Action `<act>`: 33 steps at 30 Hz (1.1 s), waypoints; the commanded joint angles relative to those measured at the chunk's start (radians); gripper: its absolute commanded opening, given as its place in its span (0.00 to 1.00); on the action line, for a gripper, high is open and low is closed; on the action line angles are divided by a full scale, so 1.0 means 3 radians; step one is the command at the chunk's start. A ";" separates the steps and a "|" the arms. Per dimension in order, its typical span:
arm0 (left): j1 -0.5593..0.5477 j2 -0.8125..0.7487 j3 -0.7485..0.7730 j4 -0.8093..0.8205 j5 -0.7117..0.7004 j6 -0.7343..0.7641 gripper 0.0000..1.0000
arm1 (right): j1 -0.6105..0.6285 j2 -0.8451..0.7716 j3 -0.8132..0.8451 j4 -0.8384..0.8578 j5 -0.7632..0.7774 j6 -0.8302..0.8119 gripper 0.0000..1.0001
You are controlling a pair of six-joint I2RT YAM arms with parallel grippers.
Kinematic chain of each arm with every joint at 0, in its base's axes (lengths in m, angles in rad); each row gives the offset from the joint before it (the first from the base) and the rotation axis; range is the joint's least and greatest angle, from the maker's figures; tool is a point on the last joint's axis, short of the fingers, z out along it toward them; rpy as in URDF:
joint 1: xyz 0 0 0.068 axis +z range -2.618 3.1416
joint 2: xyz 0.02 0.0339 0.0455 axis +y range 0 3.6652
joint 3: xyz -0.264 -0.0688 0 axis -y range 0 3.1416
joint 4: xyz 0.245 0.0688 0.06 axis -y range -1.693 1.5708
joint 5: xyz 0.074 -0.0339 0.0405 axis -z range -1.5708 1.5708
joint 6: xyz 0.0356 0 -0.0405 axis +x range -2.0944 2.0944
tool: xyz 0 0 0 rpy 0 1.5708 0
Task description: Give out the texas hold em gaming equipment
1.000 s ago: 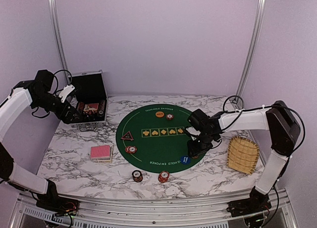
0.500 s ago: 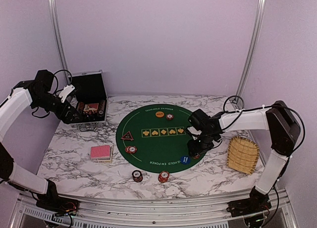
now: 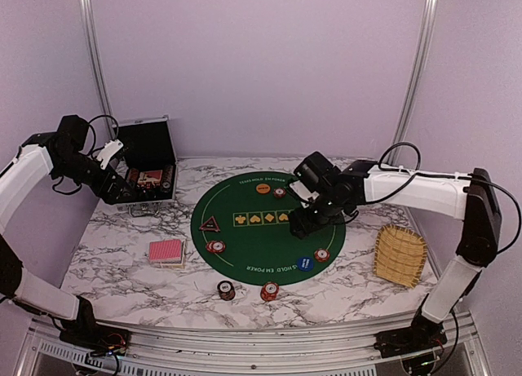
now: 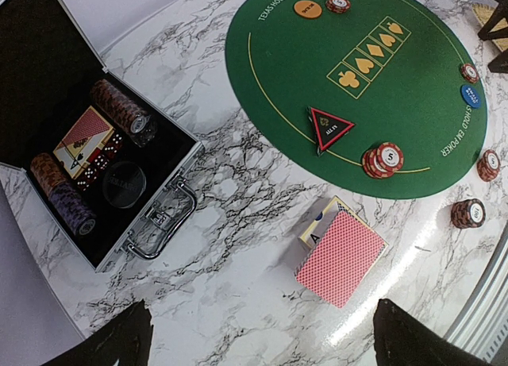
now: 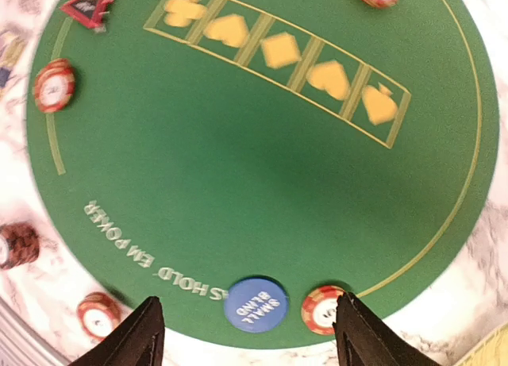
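Below, the blue chip lies between the right gripper's parted jaws.

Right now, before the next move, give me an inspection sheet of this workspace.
surface: marble table, round green felt mat on it.
job's things: card deck left of the mat; chip stacks, blue button, orange button, triangular marker on it; two more stacks off its near edge.
clutter: open case holding chips and cards; wicker tray.
grippers: left gripper open, empty; right gripper open over the mat, empty.
cables: black loops on both arms.
surroundings: lilac walls, metal posts.
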 commanded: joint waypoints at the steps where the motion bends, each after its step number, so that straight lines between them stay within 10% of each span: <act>1: -0.0013 -0.0042 0.0027 -0.0090 0.0043 0.0007 0.99 | 0.0464 0.0114 0.0441 -0.0206 -0.0066 -0.0048 0.76; 13: -0.0013 0.0111 0.0063 -0.0085 -0.0117 -0.0105 0.99 | 0.1234 0.1133 0.1587 -0.0333 -0.0527 -0.0490 0.90; 33: -0.0013 0.0043 0.0105 -0.0084 -0.0073 -0.0063 0.99 | 0.1311 0.1751 0.2011 -0.0534 -0.0736 -0.0840 0.79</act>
